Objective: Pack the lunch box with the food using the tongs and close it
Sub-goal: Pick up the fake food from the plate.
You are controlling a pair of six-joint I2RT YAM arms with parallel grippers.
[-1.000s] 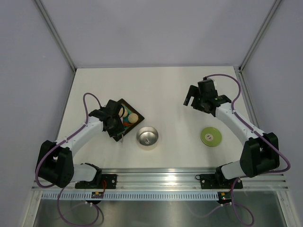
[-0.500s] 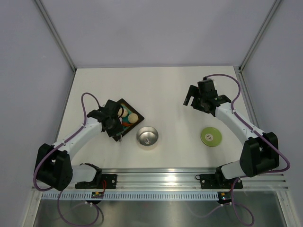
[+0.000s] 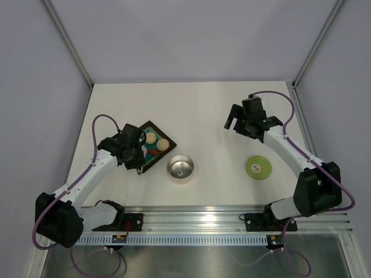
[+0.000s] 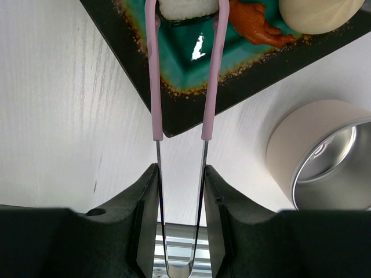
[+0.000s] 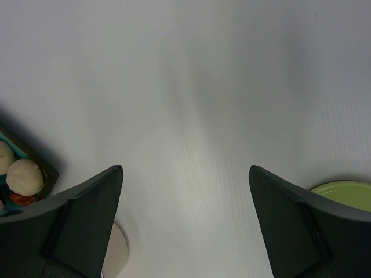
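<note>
My left gripper is shut on the pale-pink tongs near their joined end. The tongs' two arms reach over the tray rim and lie along both sides of a white food piece at the frame's top edge. A red-orange bit and a beige ball lie beside it. The steel lunch box stands right of the tray, with nothing visible inside. Its lime-green lid lies flat on the table further right. My right gripper hovers open over bare table, holding nothing.
The square dark tray with the teal inside sits under my left gripper, two beige balls showing in it. The right wrist view catches the tray corner at left and the lid at right.
My left arm has risen a little, and the wrist still sits over the tray's left part. The tongs' arms have been squeezed closer together. The right arm has not moved.
</note>
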